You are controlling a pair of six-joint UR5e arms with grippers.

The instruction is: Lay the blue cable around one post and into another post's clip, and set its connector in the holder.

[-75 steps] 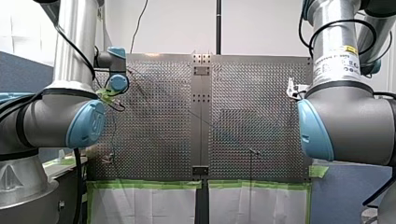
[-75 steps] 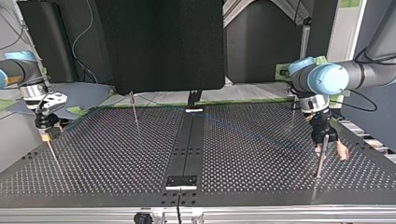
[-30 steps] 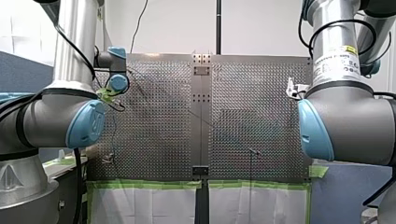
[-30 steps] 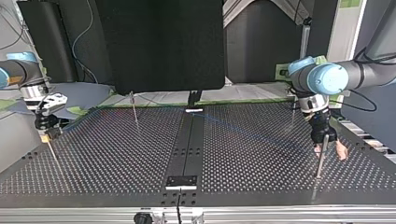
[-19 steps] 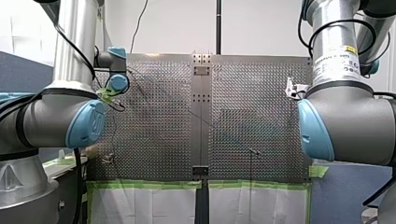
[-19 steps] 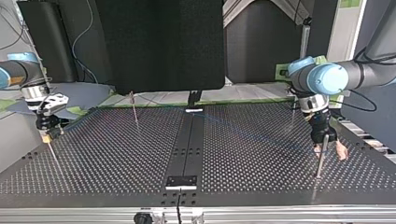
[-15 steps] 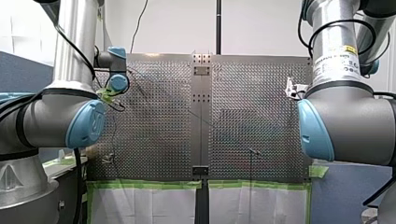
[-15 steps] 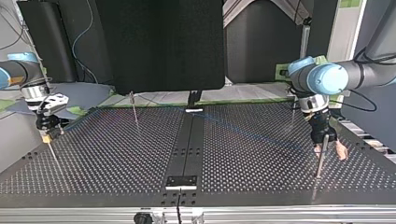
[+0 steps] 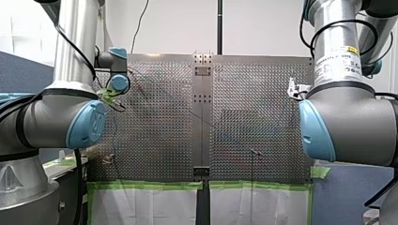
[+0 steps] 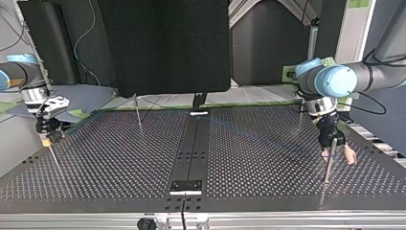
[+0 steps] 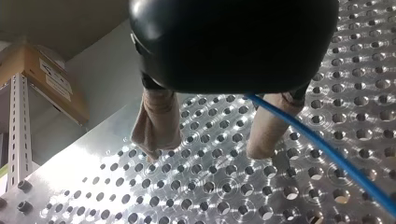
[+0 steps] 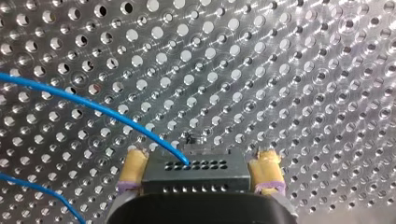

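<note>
Quick status: over the perforated worktop (image 10: 119, 163) my right pincer (image 12: 201, 156) sits out at the top view's left edge. My left pincer (image 11: 205, 151) is at that view's right, just above a thin post (image 10: 327, 167). The right one is pinching the connector (image 12: 194, 175) between its yellow pads (image 12: 133, 165). The left one is spread wide, beige pads (image 11: 156, 121) well apart, gripping nothing. The cable (image 12: 93, 105) comes out from under the left pincer and runs past one pad, and I can't tell if it touches. My guess is the step is hooking the cable round that post. So hold the connector steady, keep light tension, and guide the line low against the post, no yanking. The connector's long axis runs pad to pad, crosswise to the pincer, with its holed face turned to the wrist camera. The cable leaves that face and arcs away over the worktop. In the top view it shows only faintly, slanting across.
</note>
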